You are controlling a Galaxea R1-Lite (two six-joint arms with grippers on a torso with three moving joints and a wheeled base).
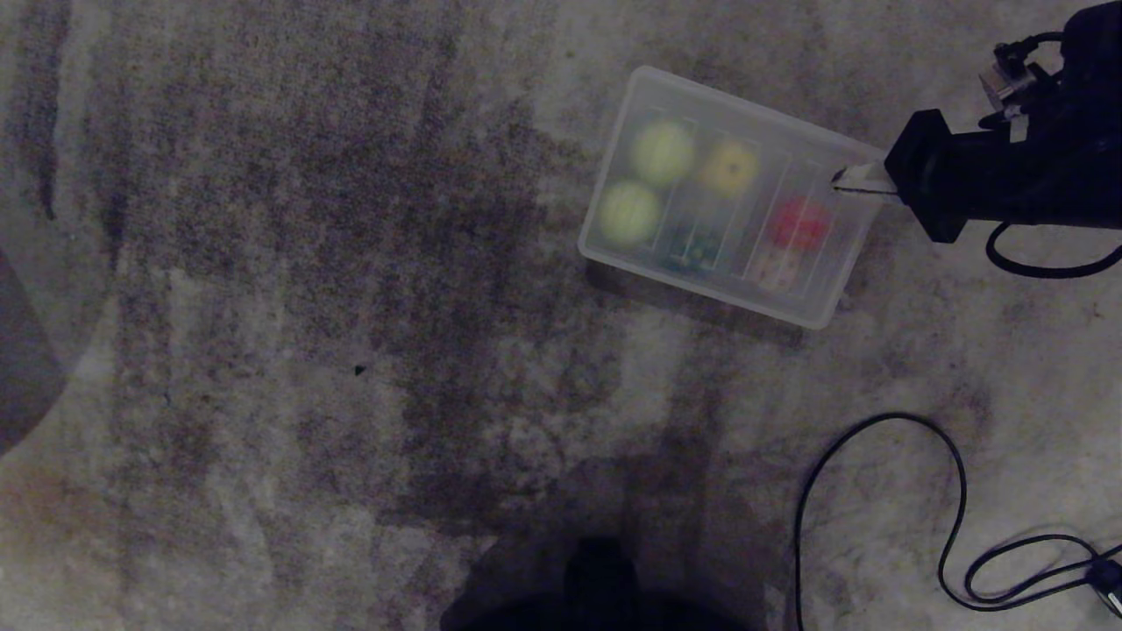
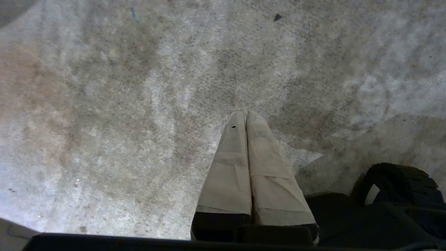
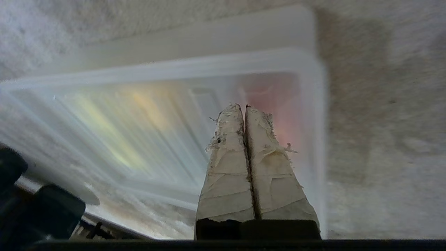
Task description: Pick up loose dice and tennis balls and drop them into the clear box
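The clear box [image 1: 701,287] lies on the carpet at the upper right, under what looks like a ribbed translucent cover. Blurred through it show two tennis balls [image 1: 663,152] [image 1: 628,213] and the dice: yellow [image 1: 730,169], dark green [image 1: 692,245], red [image 1: 799,221] and tan [image 1: 776,265]. My right gripper [image 1: 840,180] is shut and empty, its tips over the box's right end. From the right wrist, the gripper [image 3: 243,106] points over the box [image 3: 174,68]. My left gripper [image 2: 246,113] is shut over bare carpet, outside the head view.
A black cable [image 1: 877,421] loops over the carpet at the near right. My own dark base [image 1: 605,578] fills the bottom middle. A grey rounded shape [image 1: 22,350] sits at the left edge. A small dark speck [image 1: 358,371] lies mid-carpet.
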